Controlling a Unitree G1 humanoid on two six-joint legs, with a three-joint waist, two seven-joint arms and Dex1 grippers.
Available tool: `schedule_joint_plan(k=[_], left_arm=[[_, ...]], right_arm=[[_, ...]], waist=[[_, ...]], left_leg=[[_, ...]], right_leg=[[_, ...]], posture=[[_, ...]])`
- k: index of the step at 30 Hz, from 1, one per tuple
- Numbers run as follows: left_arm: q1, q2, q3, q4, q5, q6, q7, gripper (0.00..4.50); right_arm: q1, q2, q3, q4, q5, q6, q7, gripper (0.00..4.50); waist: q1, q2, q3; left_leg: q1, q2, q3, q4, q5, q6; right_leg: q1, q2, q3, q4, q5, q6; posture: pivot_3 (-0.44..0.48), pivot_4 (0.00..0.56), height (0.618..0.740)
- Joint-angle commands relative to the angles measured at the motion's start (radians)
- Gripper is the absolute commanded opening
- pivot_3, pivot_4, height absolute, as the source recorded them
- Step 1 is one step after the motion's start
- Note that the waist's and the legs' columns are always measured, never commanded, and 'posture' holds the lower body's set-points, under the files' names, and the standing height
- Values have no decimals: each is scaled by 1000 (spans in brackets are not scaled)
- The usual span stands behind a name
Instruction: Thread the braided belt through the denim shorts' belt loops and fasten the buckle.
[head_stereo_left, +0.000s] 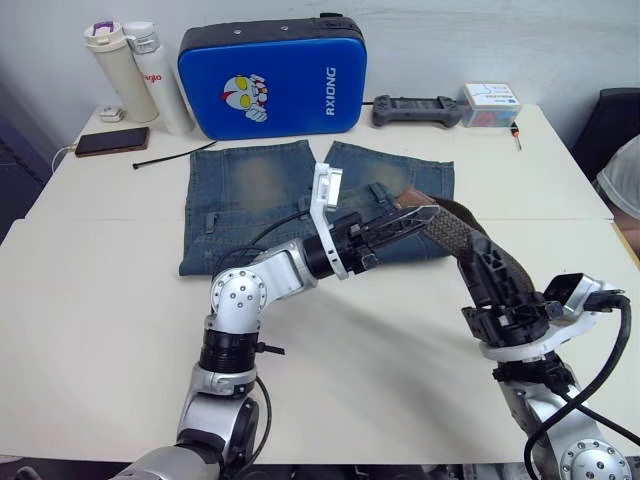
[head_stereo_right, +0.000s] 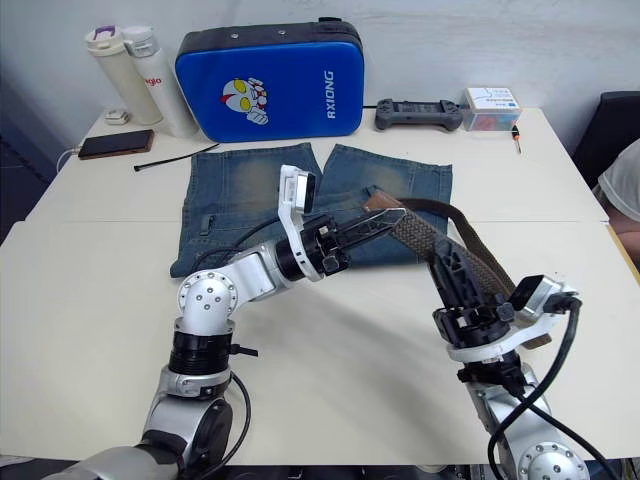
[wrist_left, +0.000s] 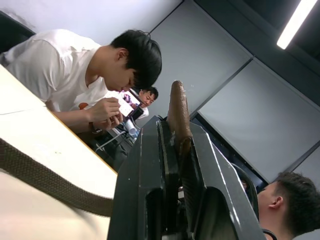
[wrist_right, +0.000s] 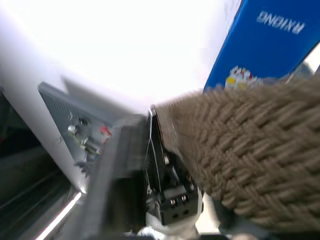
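Observation:
The denim shorts (head_stereo_left: 250, 195) lie flat on the white table (head_stereo_left: 100, 290), waistband toward me. Just above the waistband, my left gripper (head_stereo_left: 405, 222) is shut on the braided belt's tan leather tip (wrist_left: 179, 112). From there the braided belt (head_stereo_left: 450, 228) arches over to my right gripper (head_stereo_left: 488, 275), which is opening on the woven strap (wrist_right: 250, 160) above the table to the right of the shorts. The belt loops are too small to make out behind my left arm. The buckle is hidden.
Behind the shorts stands a bright blue case (head_stereo_left: 272, 80), with two bottles (head_stereo_left: 130, 70), a phone (head_stereo_left: 112, 142) and a thin black cable (head_stereo_left: 170, 157) at the back left. A controller (head_stereo_left: 417, 110) and a small box (head_stereo_left: 490, 105) sit at the back right. People (wrist_left: 100, 75) are beside the table.

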Motion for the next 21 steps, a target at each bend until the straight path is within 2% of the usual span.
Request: schedule_joint_plan(k=[1,6,8,11,12,21], left_arm=[[2,-5,10,-34,-16,-10,-5,0],[-2,-9,10,-27,-12,-13,-8,0],[-2,-11,9,-26,-11,-15,-8,0],[-4,-13,10,-22,-11,-17,-8,0],[-4,-14,10,-21,-11,-17,-8,0],[2,-8,12,-27,-3,-19,-8,0]], right_arm=[[-1,8,-13,-42,22,-28,-2,2122],[-5,-1,-4,-36,33,-23,-6,2122],[-6,-8,2,-34,37,-14,-4,1593],[-12,-26,13,-33,29,2,1,298],[-14,-29,17,-32,28,4,-1,68],[-33,-44,20,-23,-6,-10,-16,68]], waist=[[0,0,0],[0,0,0],[0,0,0],[0,0,0],[0,0,0],[0,0,0]], left_leg=[[0,0,0,0,0,0],[0,0,0,0,0,0],[0,0,0,0,0,0],[0,0,0,0,0,0],[0,0,0,0,0,0],[0,0,0,0,0,0]], right_leg=[[0,0,0,0,0,0],[0,0,0,0,0,0],[0,0,0,0,0,0],[0,0,0,0,0,0],[0,0,0,0,0,0],[0,0,0,-1,0,0]], posture=[[0,150,740],[0,150,740],[0,150,740],[0,150,740],[0,150,740],[0,150,740]])
